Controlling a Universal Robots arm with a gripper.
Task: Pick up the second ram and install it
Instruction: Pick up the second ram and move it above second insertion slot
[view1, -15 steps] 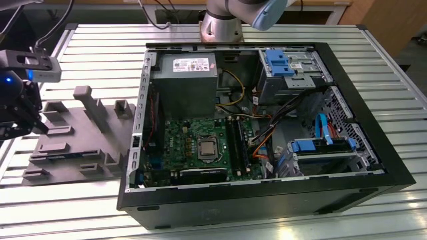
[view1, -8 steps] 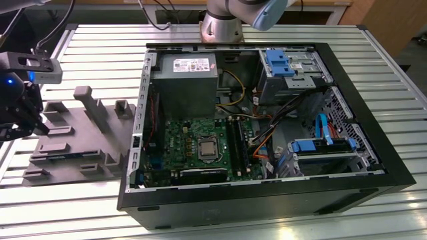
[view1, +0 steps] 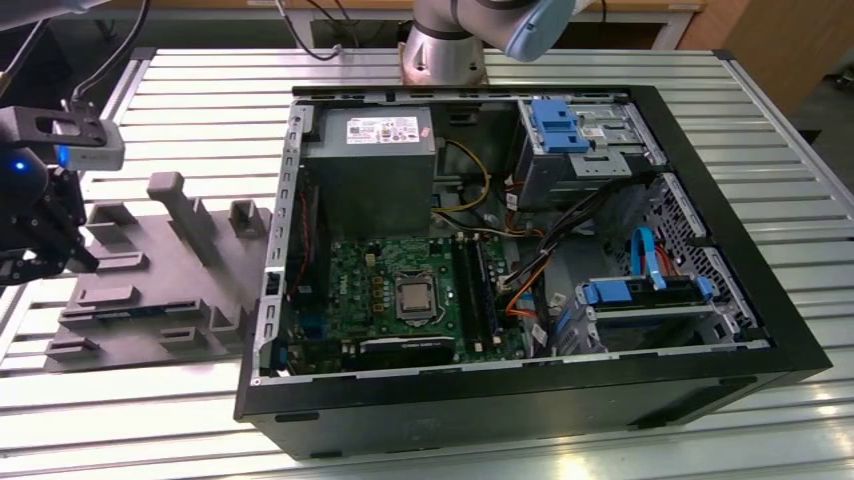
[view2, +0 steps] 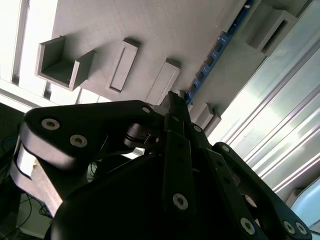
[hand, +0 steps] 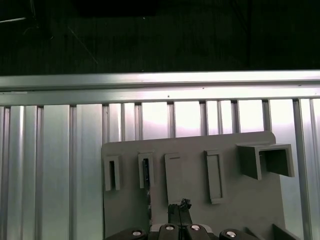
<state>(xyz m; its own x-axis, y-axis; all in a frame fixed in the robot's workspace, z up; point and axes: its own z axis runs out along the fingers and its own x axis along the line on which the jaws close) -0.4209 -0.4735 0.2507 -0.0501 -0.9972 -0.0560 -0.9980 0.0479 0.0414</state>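
The second ram (view2: 216, 50) is a thin dark stick with small chips. It stands on edge in a slot of the grey plastic block (view2: 150, 30), and in the first wrist view the ram (hand: 146, 174) sits in the block's (hand: 190, 155) second slot. My gripper (view2: 175, 102) hovers over the block with its black fingers closed together and nothing between them. The fingertips (hand: 180, 206) are a short way to the side of the ram, not touching it. In the exterior view my gripper (view1: 67, 255) is at the far left, above the block (view1: 160, 275).
An open black computer case (view1: 747, 330) lies at the exterior view's right, with a green board (view1: 387, 270) and its long black slots (view1: 474, 290) inside. The block rests on a ribbed metal table (view1: 200, 100). The table's edge rail (hand: 160, 80) runs just beyond the block.
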